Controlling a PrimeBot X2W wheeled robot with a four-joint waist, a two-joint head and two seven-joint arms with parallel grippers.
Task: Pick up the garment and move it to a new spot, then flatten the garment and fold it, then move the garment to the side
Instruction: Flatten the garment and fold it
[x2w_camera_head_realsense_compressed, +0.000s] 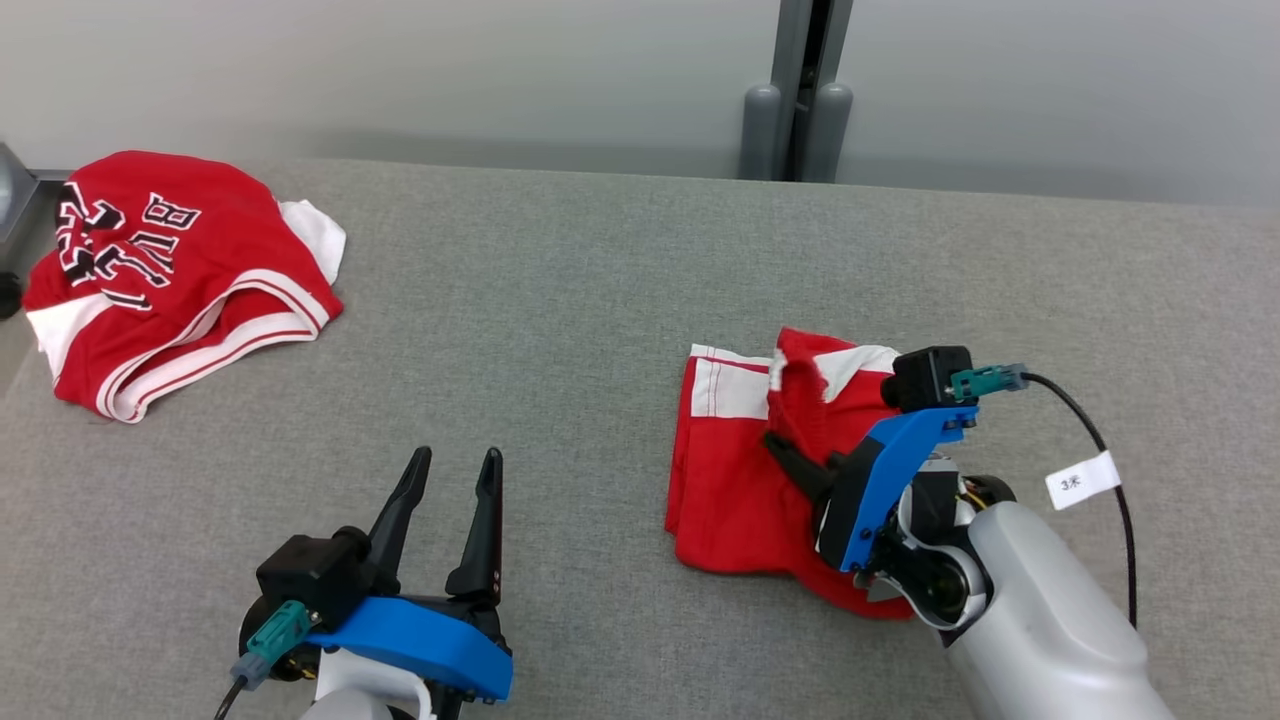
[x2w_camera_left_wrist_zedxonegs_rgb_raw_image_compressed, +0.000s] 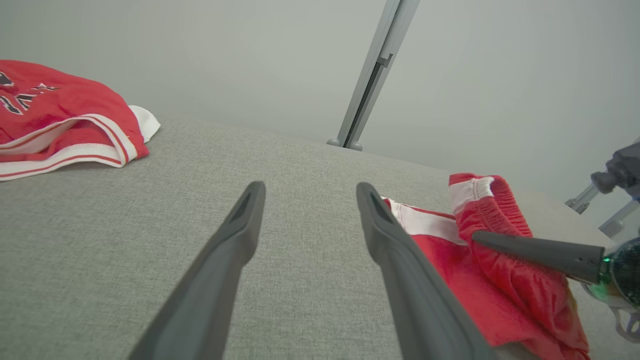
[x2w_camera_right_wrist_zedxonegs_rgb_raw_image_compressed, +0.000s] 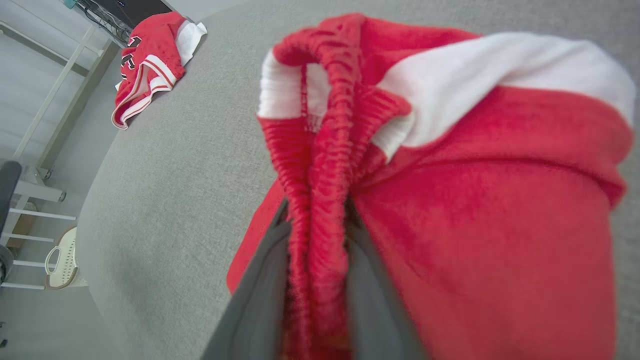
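Softly ribbed red garment (x2w_camera_head_realsense_compressed: 730, 490), grey woven table (x2w_camera_head_realsense_compressed: 600, 300).

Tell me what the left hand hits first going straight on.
Way looks free: the left hand points over bare table, between jersey and shorts, toward the far wall; height is unclear.

Grey fabric-covered table (x2w_camera_head_realsense_compressed: 560, 330): red shorts (x2w_camera_head_realsense_compressed: 725, 490) crumpled right of centre; red jersey (x2w_camera_head_realsense_compressed: 170, 270) heaped at far left corner.
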